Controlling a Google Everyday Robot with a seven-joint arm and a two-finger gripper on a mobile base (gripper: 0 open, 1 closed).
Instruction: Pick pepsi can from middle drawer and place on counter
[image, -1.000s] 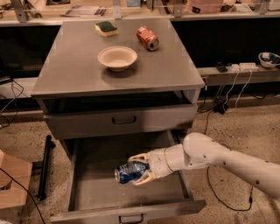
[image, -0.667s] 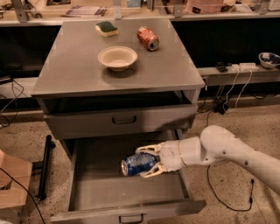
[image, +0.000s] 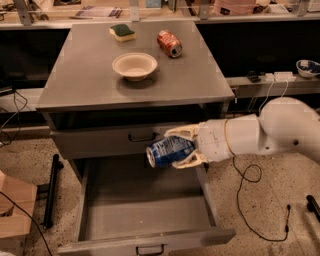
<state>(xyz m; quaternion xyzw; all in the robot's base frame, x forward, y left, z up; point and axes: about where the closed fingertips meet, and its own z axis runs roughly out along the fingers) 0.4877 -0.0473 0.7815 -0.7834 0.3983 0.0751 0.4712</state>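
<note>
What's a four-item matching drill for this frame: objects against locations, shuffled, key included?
Things
1. pepsi can
2. bowl
3. sponge
4. red soda can

Places
A. on its side, back right of the counter
B. held sideways by the fingers of the gripper, above the open middle drawer
C. back of the counter, left of the red soda can
D. upright, mid-counter

Pairs: 1-B, 2-D, 3-C, 4-A

Above middle drawer (image: 140, 205), end effector (image: 173, 149) hides 1 end of pepsi can (image: 164, 151)
</note>
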